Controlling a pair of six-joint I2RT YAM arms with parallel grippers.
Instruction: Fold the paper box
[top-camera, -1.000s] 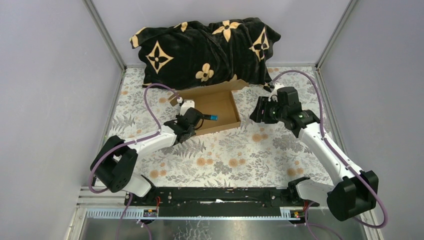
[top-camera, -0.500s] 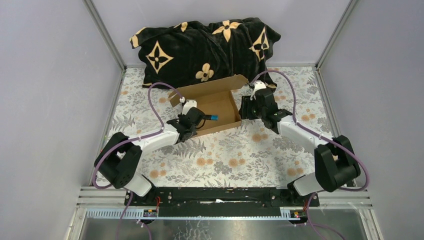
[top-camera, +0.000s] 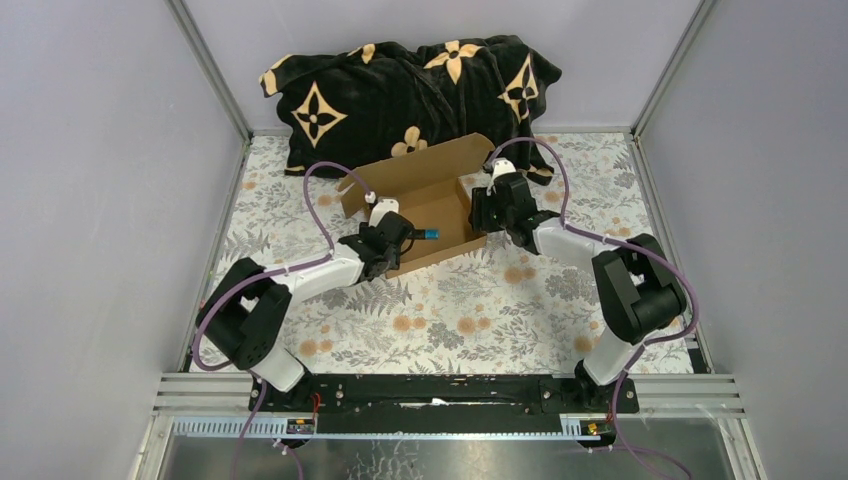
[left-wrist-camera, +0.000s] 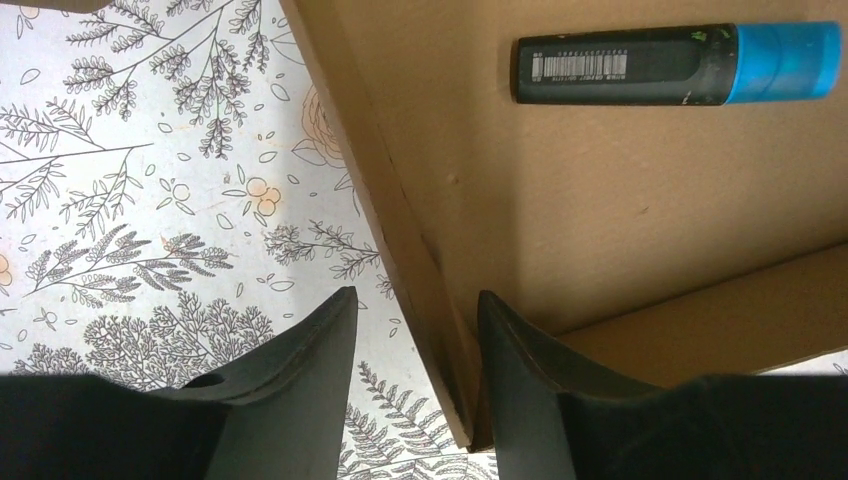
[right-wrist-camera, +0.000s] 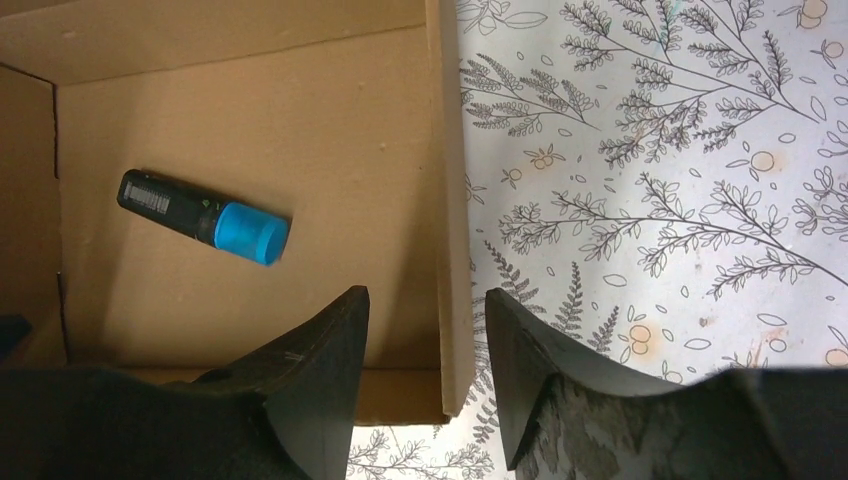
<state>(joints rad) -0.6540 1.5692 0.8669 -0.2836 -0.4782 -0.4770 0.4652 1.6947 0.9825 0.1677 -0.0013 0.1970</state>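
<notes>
The paper box is a brown cardboard tray standing open on the floral table, its lid flap raised at the back. A black tube with a blue cap lies inside it. My left gripper straddles the box's near-left wall; in the left wrist view the gripper is open, the wall against the right finger only. My right gripper straddles the right wall; in the right wrist view that gripper is open, with gaps on both sides. The tube lies left of it.
A black blanket with tan flower shapes is heaped at the back, right behind the box lid. Grey walls enclose the table on the left, right and back. Floral tabletop lies between the box and the arm bases.
My right arm moved down and slightly left onto the box's right wall. The lid flap rose at the back. My left gripper's jaws opened off the wall.
</notes>
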